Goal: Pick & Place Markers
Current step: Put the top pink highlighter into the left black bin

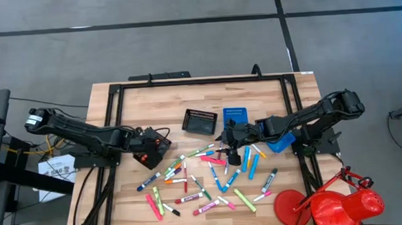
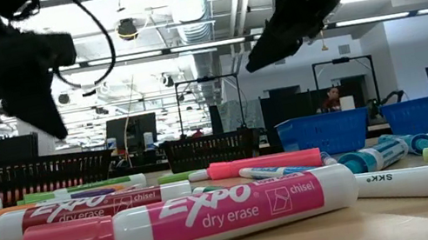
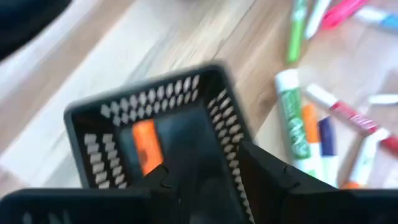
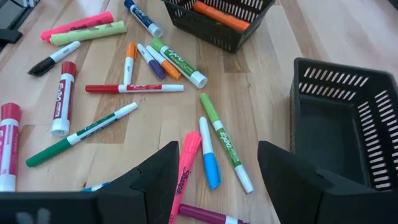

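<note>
Your right gripper (image 4: 212,177) is hovering half open, holding nothing, over crowded markers (image 4: 214,130) beside a black tray (image 4: 336,124).

Black tray (image 1: 200,121), blue tray (image 1: 235,115), red lamp (image 1: 344,205).

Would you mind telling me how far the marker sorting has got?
Barely begun. One orange marker lies in the black tray below the left claw. The right claw hangs open over a pink marker, holding nothing. Dozens of markers remain scattered.
</note>
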Action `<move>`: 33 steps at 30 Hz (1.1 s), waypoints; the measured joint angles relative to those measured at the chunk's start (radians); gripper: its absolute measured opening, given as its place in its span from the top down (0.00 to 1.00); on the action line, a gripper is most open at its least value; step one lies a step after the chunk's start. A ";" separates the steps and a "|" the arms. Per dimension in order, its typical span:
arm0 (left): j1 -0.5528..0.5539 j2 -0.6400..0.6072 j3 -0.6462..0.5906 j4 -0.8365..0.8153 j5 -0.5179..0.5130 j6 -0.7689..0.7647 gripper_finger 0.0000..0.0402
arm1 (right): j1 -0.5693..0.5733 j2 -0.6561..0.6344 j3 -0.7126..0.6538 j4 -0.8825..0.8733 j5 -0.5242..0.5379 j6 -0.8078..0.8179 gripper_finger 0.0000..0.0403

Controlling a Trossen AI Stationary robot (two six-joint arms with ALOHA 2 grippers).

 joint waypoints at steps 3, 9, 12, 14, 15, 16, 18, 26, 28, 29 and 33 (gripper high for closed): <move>0.000 -0.043 0.000 0.067 -0.031 0.066 0.73 | -0.001 0.040 0.000 0.035 0.000 0.000 0.48; 0.000 -0.093 0.001 0.268 -0.039 0.197 0.74 | 0.000 0.118 0.011 0.051 -0.034 0.041 0.48; 0.000 -0.095 0.001 0.311 -0.038 0.234 0.74 | 0.016 0.146 0.033 0.010 -0.075 0.108 0.48; 0.000 -0.092 0.001 0.317 -0.039 0.238 0.74 | 0.036 0.169 0.046 0.004 -0.072 0.146 0.48; 0.000 -0.089 0.001 0.317 -0.039 0.238 0.74 | 0.047 0.179 0.046 -0.002 -0.058 0.159 0.48; 0.000 -0.087 0.001 0.319 -0.039 0.238 0.74 | 0.058 0.194 0.047 0.002 -0.039 0.163 0.48; 0.000 -0.083 0.001 0.319 -0.039 0.238 0.74 | 0.075 0.227 0.047 0.000 -0.009 0.151 0.48; 0.000 -0.080 0.001 0.325 -0.039 0.238 0.74 | 0.084 0.329 0.047 0.005 0.003 0.133 0.52; 0.000 -0.080 0.001 0.325 -0.039 0.238 0.74 | 0.075 0.346 0.047 0.008 0.002 0.132 0.55; 0.000 -0.080 0.001 0.325 -0.039 0.238 0.74 | 0.071 0.351 0.047 0.007 0.001 0.131 0.57; 0.000 -0.080 0.001 0.326 -0.039 0.238 0.74 | 0.056 0.361 0.050 0.009 0.002 0.130 0.67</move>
